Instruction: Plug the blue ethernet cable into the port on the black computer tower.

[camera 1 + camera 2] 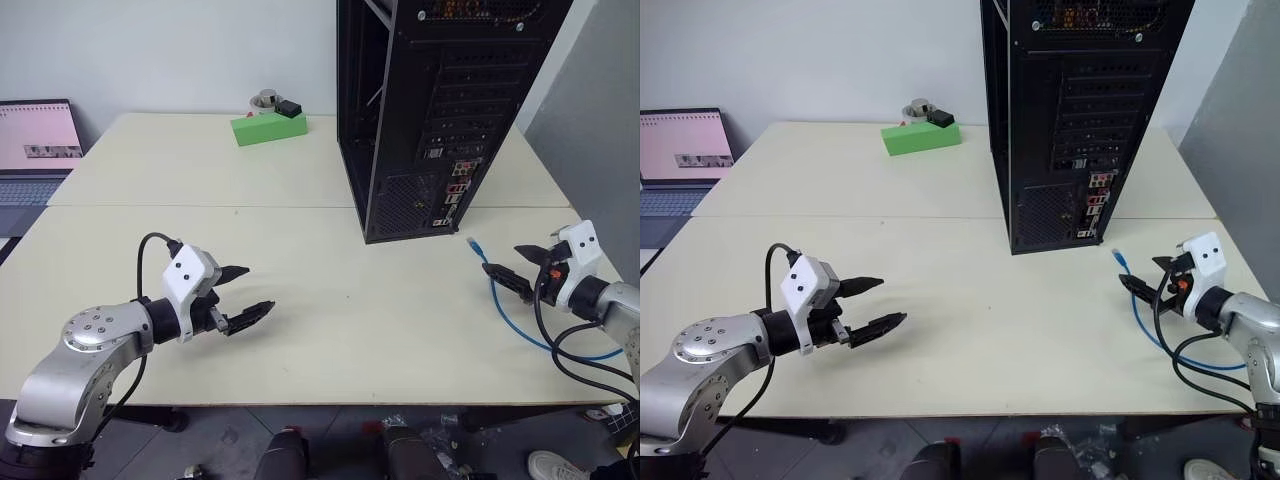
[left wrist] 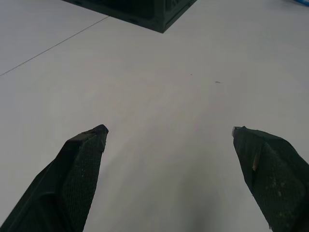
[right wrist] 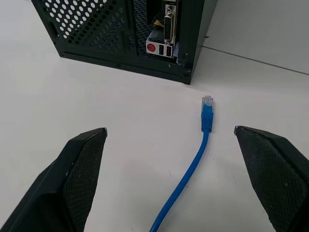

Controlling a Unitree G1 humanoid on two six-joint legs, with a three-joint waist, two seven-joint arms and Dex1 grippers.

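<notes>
One blue ethernet cable (image 3: 193,166) lies loose on the table (image 1: 330,330), right of the black computer tower (image 1: 430,110). Its clear plug tip points toward the tower's near corner, and its length runs back toward the near edge, between the wide-spread fingers of the right gripper (image 1: 513,268), which holds nothing. Rear sockets (image 1: 455,190) sit low on the tower. Far left, the left gripper (image 1: 243,295) hangs wide open and empty.
</notes>
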